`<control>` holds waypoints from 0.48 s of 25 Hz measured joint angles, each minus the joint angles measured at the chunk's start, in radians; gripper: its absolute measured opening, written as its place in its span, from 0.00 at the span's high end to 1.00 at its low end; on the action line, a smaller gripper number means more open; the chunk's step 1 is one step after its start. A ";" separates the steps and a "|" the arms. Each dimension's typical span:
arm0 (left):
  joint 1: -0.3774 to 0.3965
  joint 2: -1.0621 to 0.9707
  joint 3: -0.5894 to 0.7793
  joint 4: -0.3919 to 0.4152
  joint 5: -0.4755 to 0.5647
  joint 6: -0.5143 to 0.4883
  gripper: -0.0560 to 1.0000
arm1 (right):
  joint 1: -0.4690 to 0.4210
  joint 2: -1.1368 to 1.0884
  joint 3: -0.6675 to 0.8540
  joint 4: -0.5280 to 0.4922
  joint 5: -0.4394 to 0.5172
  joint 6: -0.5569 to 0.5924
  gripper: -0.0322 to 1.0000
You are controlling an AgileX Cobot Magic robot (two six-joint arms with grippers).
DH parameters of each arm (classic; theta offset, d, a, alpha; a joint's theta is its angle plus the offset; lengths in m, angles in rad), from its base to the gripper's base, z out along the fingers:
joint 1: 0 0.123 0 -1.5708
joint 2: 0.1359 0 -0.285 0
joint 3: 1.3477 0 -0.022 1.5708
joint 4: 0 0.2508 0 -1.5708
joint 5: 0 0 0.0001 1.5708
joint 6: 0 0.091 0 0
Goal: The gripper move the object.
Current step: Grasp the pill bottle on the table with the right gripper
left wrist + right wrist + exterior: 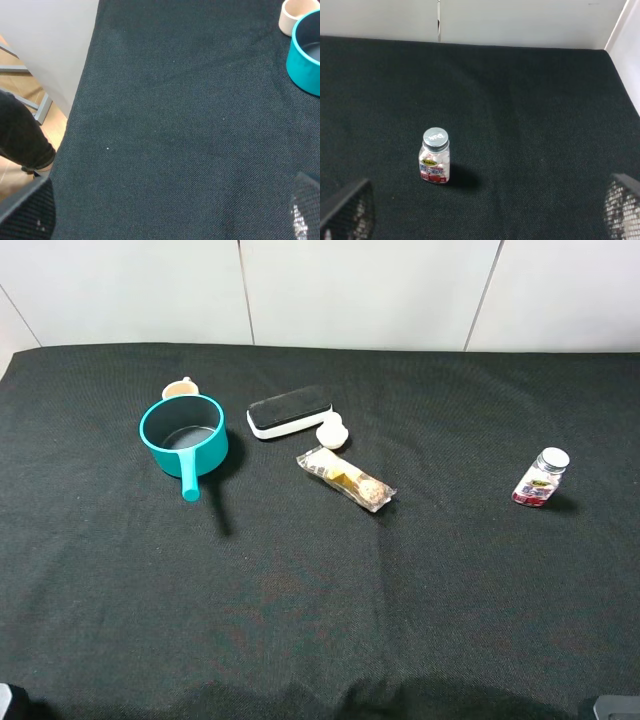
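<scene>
The object, a small clear bottle (pixel 541 478) with a silver-white cap and a red-purple label, stands upright on the black cloth at the right. In the right wrist view the bottle (pixel 435 156) is ahead of my right gripper (pixel 485 215). That gripper is open and apart from the bottle, with its mesh-faced fingers (pixel 347 210) wide at the frame's lower corners. My left gripper (pixel 165 220) is also open with nothing between its fingers (pixel 30 210). It hovers over bare cloth, well short of the teal pot (pixel 306 55).
At the left stands a teal pot (pixel 183 438) with a handle, and a beige cup (pixel 180 389) sits behind it. A black-and-white eraser (pixel 290 412), a white round lump (pixel 331 430) and a wrapped snack bar (pixel 346 479) lie mid-table. The table edge (pixel 80 100) drops to the floor.
</scene>
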 joint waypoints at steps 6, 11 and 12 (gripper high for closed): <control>0.000 0.000 0.000 0.000 0.000 0.000 0.01 | 0.000 0.000 0.000 0.008 0.000 0.000 0.30; 0.000 0.000 0.000 0.000 0.000 0.000 0.01 | 0.000 0.000 0.000 0.019 0.000 0.004 0.30; 0.000 0.000 0.000 0.000 0.000 0.000 0.01 | 0.000 0.000 0.000 0.019 0.000 0.008 0.30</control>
